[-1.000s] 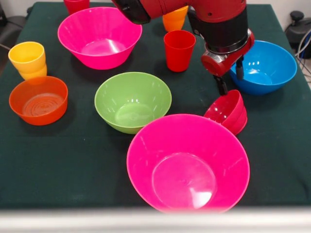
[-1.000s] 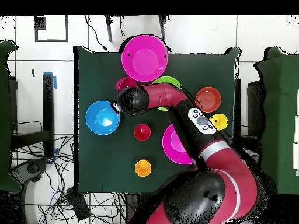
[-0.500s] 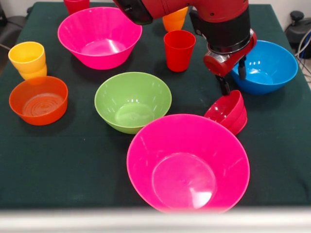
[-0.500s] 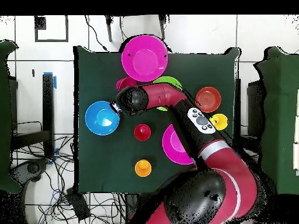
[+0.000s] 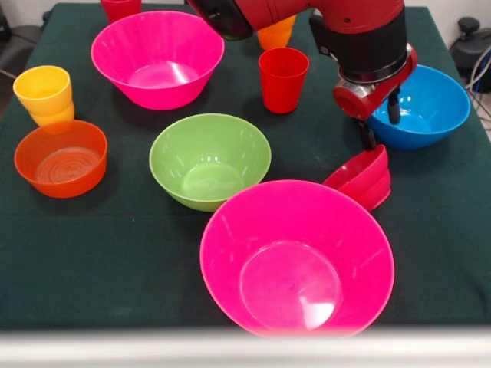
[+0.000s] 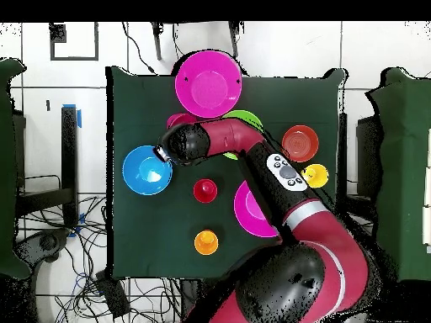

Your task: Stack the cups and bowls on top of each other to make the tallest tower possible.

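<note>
Bowls lie spread over the dark green table (image 5: 92,268), only the small red ones stacked. Small red stack (image 5: 360,180) sits tipped on its side between the blue bowl (image 5: 430,103) and the near hot-pink bowl (image 5: 298,257), its rim leaning against that pink bowl's edge. My gripper (image 5: 380,126) hangs just above the tipped red stack, fingers spread, one finger (image 5: 368,136) pointing down at the stack's upper rim, the other (image 5: 393,110) in front of the blue bowl; nothing pinched between them. Whether the lower finger touches the rim I cannot tell. Lime-green bowl (image 5: 209,159) stands upright mid-table, empty. Far hot-pink bowl (image 5: 157,57) stands behind it, the red cup (image 5: 283,79) to its right. Translucent orange bowl (image 5: 60,157) sits at the left, the yellow cup (image 5: 44,93) just behind it. An orange cup (image 5: 275,34) shows partly behind my arm (image 6: 252,147). From overhead, my arm covers most of the red stack.
</note>
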